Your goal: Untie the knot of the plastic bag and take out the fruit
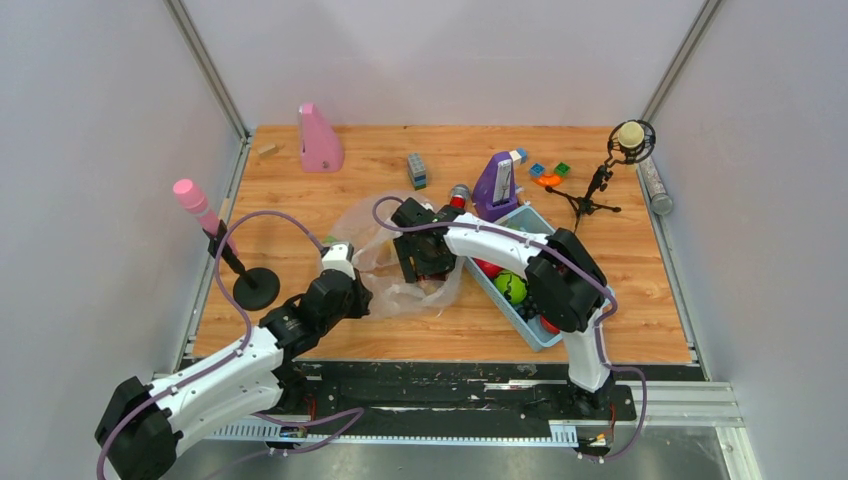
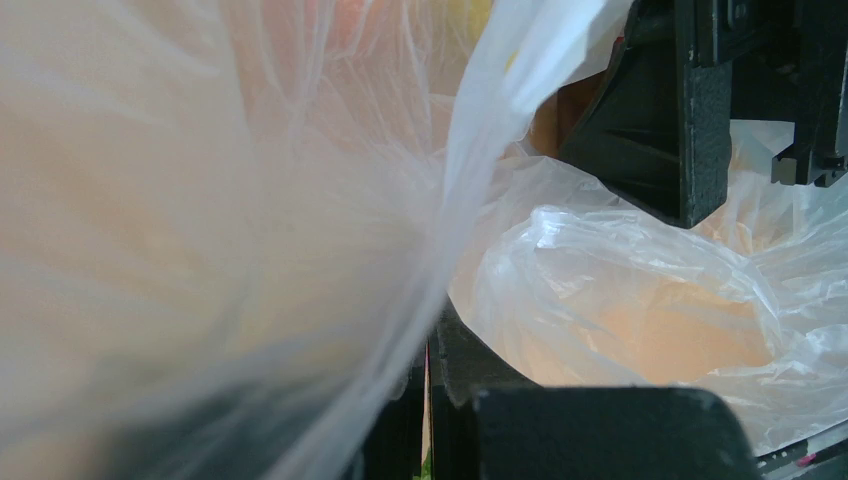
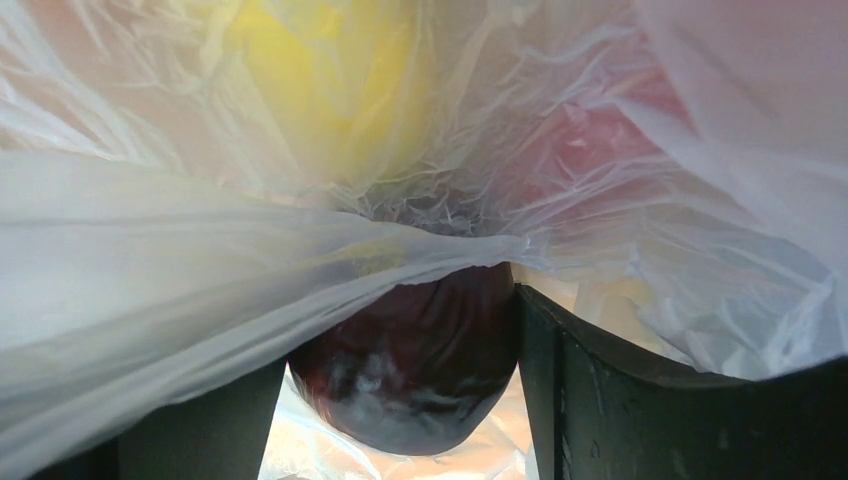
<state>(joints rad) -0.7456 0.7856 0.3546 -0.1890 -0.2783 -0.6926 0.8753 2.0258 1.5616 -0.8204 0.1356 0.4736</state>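
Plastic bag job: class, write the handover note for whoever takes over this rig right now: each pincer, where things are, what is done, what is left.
Left pincer: shut, pinching film of the plastic bag at its left edge.
Right pincer: open, down on the bag, a dark red round thing between its fingers.
Fruit: a yellow piece shows through the film, inside the bag.
Done: knot not visible, so untying unconfirmed.
Left: confirm the bag is open, take the fruit out.
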